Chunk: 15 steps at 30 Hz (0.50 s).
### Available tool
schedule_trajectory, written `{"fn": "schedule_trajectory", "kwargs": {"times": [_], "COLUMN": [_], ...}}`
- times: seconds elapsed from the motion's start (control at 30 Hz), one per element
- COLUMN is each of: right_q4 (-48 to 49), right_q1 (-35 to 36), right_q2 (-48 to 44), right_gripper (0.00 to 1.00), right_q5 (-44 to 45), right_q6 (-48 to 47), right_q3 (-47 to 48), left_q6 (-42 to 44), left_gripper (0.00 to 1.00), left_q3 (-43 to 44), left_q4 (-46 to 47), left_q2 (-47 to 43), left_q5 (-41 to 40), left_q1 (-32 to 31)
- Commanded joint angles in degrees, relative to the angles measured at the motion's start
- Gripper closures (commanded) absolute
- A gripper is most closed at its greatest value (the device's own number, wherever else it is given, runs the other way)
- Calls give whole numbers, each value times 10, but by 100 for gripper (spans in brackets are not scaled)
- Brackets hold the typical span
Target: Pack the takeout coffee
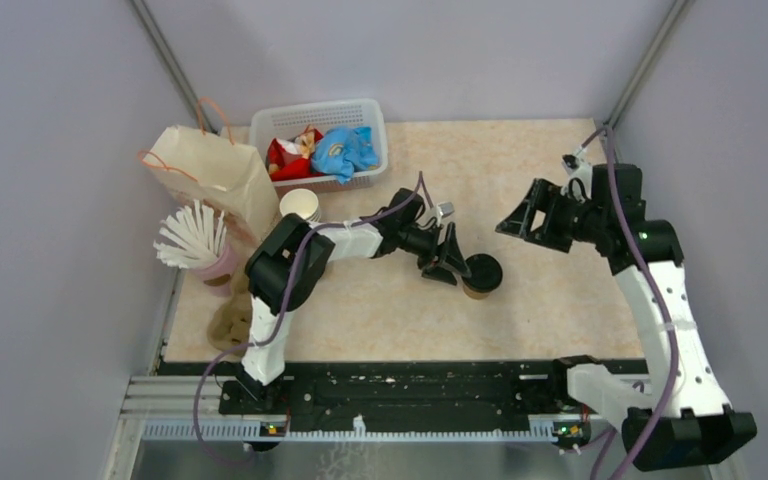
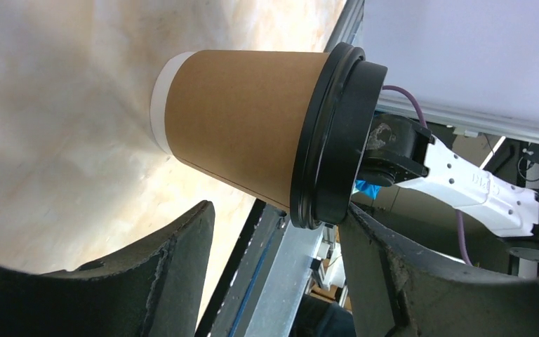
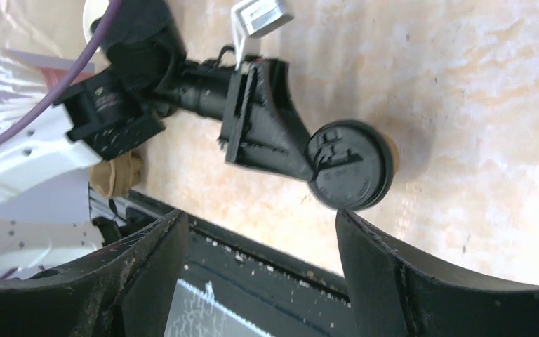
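Note:
The takeout coffee (image 1: 481, 275), a brown kraft cup with a black lid, stands upright on the table near the middle. My left gripper (image 1: 455, 266) reaches in from its left, low and open. In the left wrist view the cup (image 2: 245, 133) sits just beyond the gripper (image 2: 277, 210), outside the jaws, with its lid (image 2: 333, 140) close to the tip of one finger. My right gripper (image 1: 525, 232) hangs open above the table to the cup's right. Looking down past the open right gripper (image 3: 260, 217), the right wrist view shows the lid (image 3: 351, 165) and the left gripper (image 3: 263, 137).
A tan paper bag (image 1: 210, 170) stands at the back left beside a white basket (image 1: 360, 108) of cloth items. A stack of lidless cups (image 1: 300, 205) and a pink holder of white sticks (image 1: 195, 240) stand near the left arm. A brown pulp cup carrier lies at the front left.

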Motion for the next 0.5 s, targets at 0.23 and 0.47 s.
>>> {"fn": "schedule_trajectory", "kwargs": {"times": [0.23, 0.47], "right_q4": [-152, -196], "right_q1": [-2, -2], "right_q2": [-127, -165], "right_gripper": [23, 23], "right_q5": [17, 27], "right_q6": [39, 47], "right_q3": [30, 46], "left_q6": [-50, -85], "left_gripper": [30, 30], "left_q3": [100, 163], "left_q4": [74, 104], "left_q2": [95, 148], "left_q5": [-27, -35], "left_q1": [-64, -93]}}
